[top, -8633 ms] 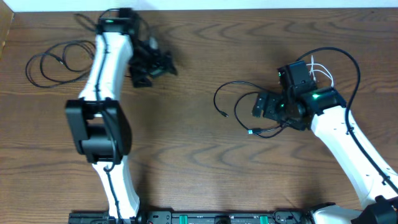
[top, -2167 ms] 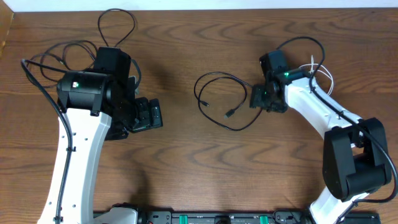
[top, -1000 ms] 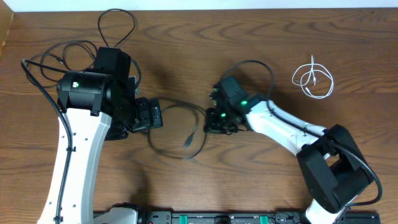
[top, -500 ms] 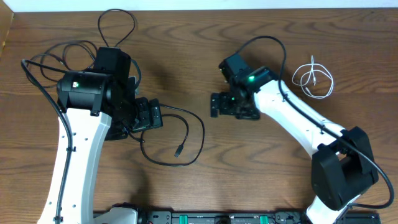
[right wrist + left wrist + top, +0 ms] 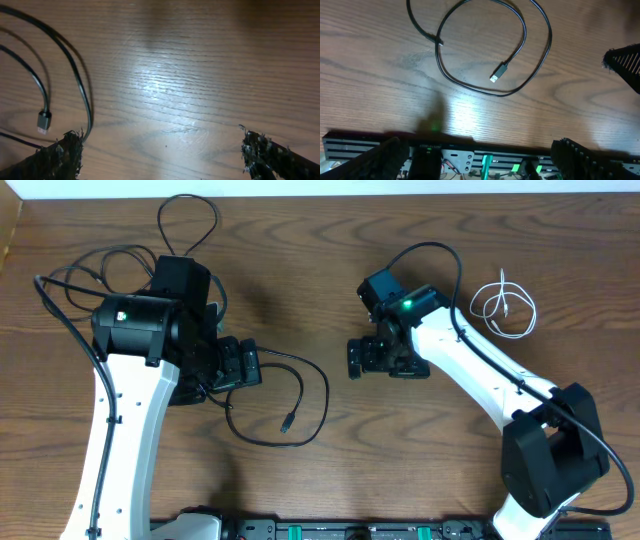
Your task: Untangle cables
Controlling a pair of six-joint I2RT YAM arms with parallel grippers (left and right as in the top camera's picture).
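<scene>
On the table (image 5: pixel 400 470), ahead of the left claw (image 5: pixel 243 365), we found one black USB cable (image 5: pixel 324 395) lying in a loose open loop. Its plug (image 5: pixel 288 421) rested inside the loop, flat on the wood. The left wrist view confirmed that this cable (image 5: pixel 540 65) and its plug (image 5: pixel 498 73) lay beyond the fingers (image 5: pixel 375 160) and not between them. The left claw was released, its jaws standing wide apart with nothing between them.

The right claw (image 5: pixel 358 358) hung to the far side of that loop, apart from it, and faced the left claw across the cable. In the right wrist view its fingers (image 5: pixel 262 155) were spread wide over bare wood, so we recorded it as released and empty. The same black cable (image 5: pixel 75 70) and its plug (image 5: pixel 44 121) showed ahead of the right claw, just beyond one fingertip; we could not tell whether that finger touched the cord.

Behind the left claw, past the arm, a second thin black cable (image 5: pixel 110 252) lay in loose loops, partly hidden by the arm. We could not follow its full run.

Well behind the right claw, a short white cable (image 5: pixel 504 308) lay by itself in a small coil, apart from both black cables.
</scene>
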